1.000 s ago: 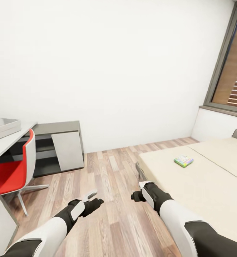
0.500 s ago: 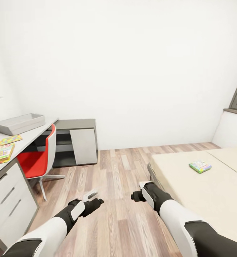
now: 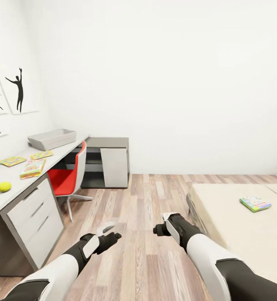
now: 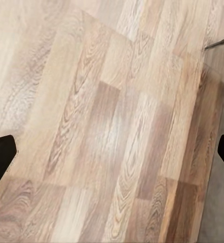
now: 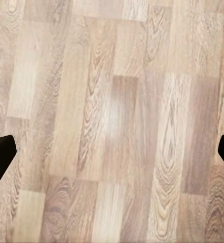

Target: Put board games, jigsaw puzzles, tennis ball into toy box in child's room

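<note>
toys sit split between two places: at the left of the head view the tabletop (image 3: pixel 0 198) carries the toy box (image 3: pixel 52 139) at its far end, pushed back toward the wall so the near stretch stays free for the loose things. the two jigsaw puzzles (image 3: pixel 12 161) (image 3: pixel 41 155) lie flat just in front of the box, one board game (image 3: pixel 32 168) lies just beside them nearer the camera, and the tennis ball (image 3: pixel 4 187) rests apart at the near end. at the right of the frame a second board game (image 3: pixel 255 203) lies flat on the bed (image 3: pixel 238 234), well apart from the box, so it looks like it must be carried across the room. both arms hang low and forward over the wood floor (image 3: pixel 146 234) at the lower centre, a posture that suits driving rather than reaching. the left gripper (image 3: pixel 109 232) has its jaws spread wide and empty, the dark tips at opposite edges of its wrist view; the right gripper (image 3: pixel 162 222) is likewise released, nothing but planks between its tips. a red chair (image 3: pixel 67 179) is tucked under the tabletop.
</note>
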Motion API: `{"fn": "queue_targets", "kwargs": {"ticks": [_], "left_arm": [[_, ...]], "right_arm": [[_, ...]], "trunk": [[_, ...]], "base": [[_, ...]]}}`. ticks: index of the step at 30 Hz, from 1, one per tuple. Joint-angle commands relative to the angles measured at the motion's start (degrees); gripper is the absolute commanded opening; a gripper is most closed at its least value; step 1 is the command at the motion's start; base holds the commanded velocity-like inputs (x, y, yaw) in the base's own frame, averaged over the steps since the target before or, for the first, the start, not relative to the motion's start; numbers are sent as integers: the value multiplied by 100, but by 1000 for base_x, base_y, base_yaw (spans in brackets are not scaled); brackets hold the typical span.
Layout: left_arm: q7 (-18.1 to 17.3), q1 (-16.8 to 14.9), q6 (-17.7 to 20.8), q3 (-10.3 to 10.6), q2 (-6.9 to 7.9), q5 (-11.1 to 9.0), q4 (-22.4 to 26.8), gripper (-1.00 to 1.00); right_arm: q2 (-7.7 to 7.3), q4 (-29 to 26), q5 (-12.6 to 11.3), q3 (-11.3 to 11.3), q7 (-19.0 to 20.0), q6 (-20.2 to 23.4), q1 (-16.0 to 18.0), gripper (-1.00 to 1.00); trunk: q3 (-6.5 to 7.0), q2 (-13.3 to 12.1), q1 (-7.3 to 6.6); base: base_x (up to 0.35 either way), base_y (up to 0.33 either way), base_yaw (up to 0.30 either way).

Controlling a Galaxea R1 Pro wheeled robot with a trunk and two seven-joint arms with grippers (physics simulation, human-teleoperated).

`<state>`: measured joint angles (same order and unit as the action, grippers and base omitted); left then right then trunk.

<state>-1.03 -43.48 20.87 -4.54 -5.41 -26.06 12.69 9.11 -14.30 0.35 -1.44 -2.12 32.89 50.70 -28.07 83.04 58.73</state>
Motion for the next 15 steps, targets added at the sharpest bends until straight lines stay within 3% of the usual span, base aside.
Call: {"fn": "queue_targets", "kwargs": {"ticks": [1, 8, 15], "left_arm": [[-11, -3, 32, -47, -4, 13, 5, 100], [-11, -3, 31, -47, -4, 13, 5, 100], [-12, -3, 31, -47, -4, 13, 5, 100]], "right_arm": [[-2, -12, 0, -14, -16, 34, 1, 100], [-5, -12, 0, -14, -16, 34, 1, 100], [-6, -12, 1, -14, -16, 38, 1, 100]], "trunk": [[-6, 3, 0], [-6, 3, 0], [-6, 3, 0]], "base": [[-16, -25, 280], [-6, -10, 119], [-2, -3, 36]]}}
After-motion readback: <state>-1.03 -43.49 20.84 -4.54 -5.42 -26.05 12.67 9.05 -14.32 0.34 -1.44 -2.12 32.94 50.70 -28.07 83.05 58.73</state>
